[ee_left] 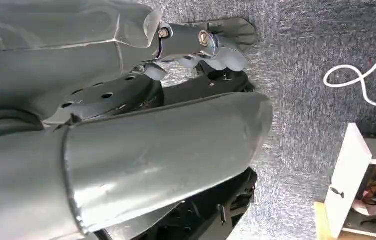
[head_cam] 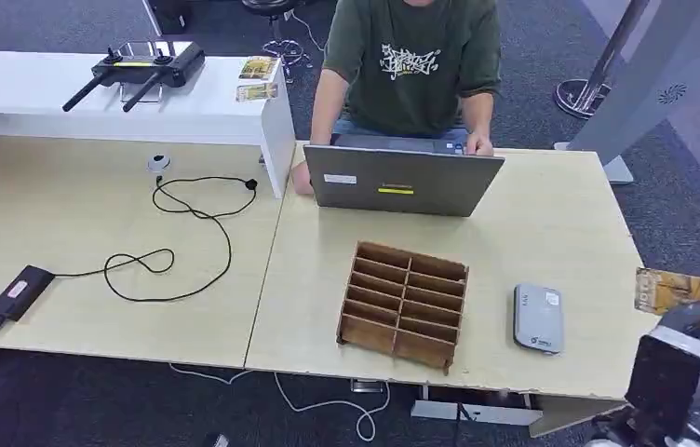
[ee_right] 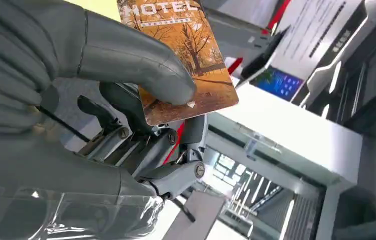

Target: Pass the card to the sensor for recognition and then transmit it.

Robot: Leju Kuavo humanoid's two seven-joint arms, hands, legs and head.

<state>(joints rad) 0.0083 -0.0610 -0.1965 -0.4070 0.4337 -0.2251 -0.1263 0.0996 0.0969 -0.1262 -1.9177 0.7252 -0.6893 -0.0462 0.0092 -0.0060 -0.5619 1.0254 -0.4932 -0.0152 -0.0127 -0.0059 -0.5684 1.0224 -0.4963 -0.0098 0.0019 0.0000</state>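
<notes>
My right hand [head_cam: 697, 319] is at the table's right edge and holds an orange hotel card [head_cam: 676, 288] upright. In the right wrist view the thumb [ee_right: 136, 62] presses the card [ee_right: 196, 55] against the darker fingers behind it. The grey card sensor [head_cam: 538, 318] lies flat on the table, to the left of the card and apart from it. My left hand [ee_left: 211, 50] hangs over the grey carpet with nothing in it.
A wooden slotted organiser [head_cam: 404, 304] stands left of the sensor. A person sits behind an open laptop [head_cam: 402, 177] at the far side of the table [head_cam: 560, 223]. A black adapter with a cable [head_cam: 20, 291] lies on the left table.
</notes>
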